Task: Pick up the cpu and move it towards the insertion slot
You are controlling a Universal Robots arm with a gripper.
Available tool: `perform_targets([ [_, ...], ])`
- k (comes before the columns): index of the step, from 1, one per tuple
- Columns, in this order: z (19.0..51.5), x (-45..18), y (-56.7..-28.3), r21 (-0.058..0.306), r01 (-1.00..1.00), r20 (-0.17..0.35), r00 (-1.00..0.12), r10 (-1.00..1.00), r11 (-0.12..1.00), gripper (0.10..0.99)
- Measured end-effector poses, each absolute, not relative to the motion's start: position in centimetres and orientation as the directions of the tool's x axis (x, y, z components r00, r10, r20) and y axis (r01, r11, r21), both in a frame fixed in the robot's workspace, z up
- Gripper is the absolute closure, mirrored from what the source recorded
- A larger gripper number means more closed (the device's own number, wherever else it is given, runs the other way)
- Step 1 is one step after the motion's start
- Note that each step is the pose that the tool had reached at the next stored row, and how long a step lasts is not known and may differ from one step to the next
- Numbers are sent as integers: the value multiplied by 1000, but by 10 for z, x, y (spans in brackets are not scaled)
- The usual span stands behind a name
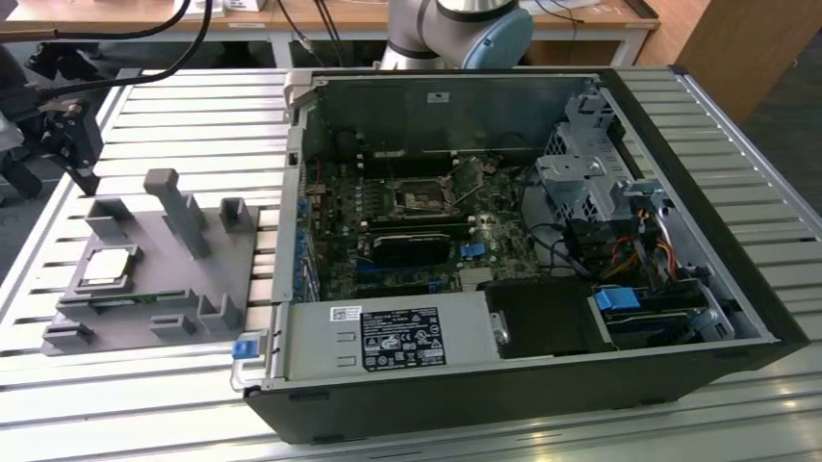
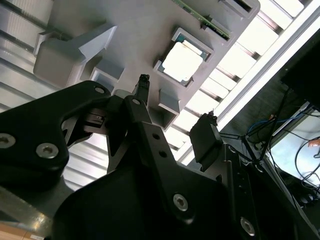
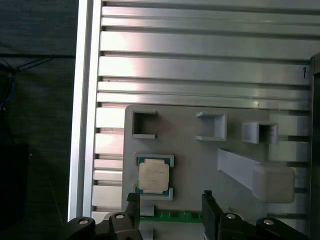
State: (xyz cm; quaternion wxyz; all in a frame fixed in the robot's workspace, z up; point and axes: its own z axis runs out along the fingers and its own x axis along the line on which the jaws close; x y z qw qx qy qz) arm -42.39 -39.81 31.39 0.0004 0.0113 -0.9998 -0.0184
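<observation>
The cpu, a flat square chip with a silvery top, lies in a shallow seat on the grey fixture plate at the exterior view's left. Both wrist views show the cpu lying just beyond my fingertips. My gripper hangs above the plate's edge, open, with nothing between its black fingers. In the exterior view the gripper is up and behind the plate. The insertion slot, a metal-framed square socket, sits on the motherboard inside the open computer case.
The fixture plate carries a tall grey post, several raised block pockets and a green circuit strip. The open case holds a power supply, drive cages and cables. All of it rests on a slatted aluminium table.
</observation>
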Motion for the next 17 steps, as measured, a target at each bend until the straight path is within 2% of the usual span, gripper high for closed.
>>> perform_targets([
  [17, 309, -424, -398, 37, -22, 1, -1000, -23, 999, 482],
])
